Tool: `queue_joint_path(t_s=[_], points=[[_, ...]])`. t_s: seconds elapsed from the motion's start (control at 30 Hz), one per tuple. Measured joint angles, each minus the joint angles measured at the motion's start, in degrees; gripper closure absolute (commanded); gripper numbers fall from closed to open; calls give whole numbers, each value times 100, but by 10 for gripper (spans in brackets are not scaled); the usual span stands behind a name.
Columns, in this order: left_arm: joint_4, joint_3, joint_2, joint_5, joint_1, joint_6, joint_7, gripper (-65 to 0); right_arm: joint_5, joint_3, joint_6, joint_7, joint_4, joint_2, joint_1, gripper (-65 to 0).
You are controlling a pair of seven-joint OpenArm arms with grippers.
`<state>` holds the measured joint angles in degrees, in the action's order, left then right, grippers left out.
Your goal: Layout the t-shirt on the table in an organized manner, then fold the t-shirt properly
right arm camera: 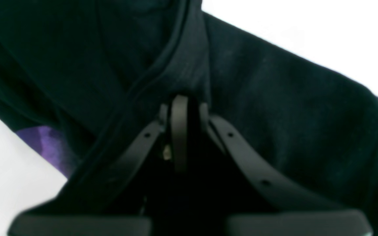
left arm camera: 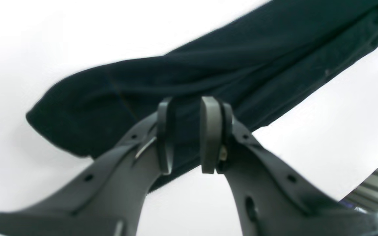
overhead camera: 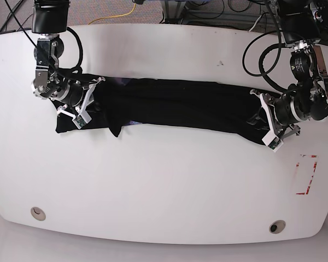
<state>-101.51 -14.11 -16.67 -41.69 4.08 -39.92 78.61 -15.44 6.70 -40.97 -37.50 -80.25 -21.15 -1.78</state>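
Note:
The black t-shirt [overhead camera: 175, 106] lies stretched as a long band across the white table [overhead camera: 164, 185]. My left gripper [overhead camera: 262, 124], on the base view's right, is at the shirt's right end. In the left wrist view its pads [left arm camera: 187, 105] stand a little apart with dark shirt fabric [left arm camera: 241, 65] between them. My right gripper [overhead camera: 90, 103] is at the shirt's left end. In the right wrist view it [right arm camera: 190, 105] is shut on a seam fold of the shirt [right arm camera: 290, 114]. The white lettering is hidden.
Two grommet holes [overhead camera: 38, 213] [overhead camera: 277, 226] sit near the front edge. Red tape marks [overhead camera: 306, 174] are at the right. Black cables [overhead camera: 257, 54] hang by the left arm. A metal rail [left arm camera: 372, 190] runs beyond the table edge. A purple patch [right arm camera: 48, 144] shows under the fabric.

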Motion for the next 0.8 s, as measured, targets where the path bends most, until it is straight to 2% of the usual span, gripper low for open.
queue_joint_path(t_s=[0.17, 0.2, 0.37, 0.53, 0.8], points=[[0, -181, -13, 17, -9, -2, 24, -289, 0, 0, 0, 0, 0, 0, 0, -43], [0, -271, -4, -39, -9, -2, 24, -339, 0, 0, 0, 0, 0, 2, 0, -43], [48, -1220, -7, -225, 22, 0, -22, -450, -2, 2, 0, 0, 0, 2, 0, -43], [763, -2017, -94, -133, 199, 0, 26, -474, 4, 4, 0, -7, 0, 2, 7, -43], [2667, -2468, -378, -210, 841, -13, -101, -476, 2, 4, 0, -11, 0, 4, 11, -43]])
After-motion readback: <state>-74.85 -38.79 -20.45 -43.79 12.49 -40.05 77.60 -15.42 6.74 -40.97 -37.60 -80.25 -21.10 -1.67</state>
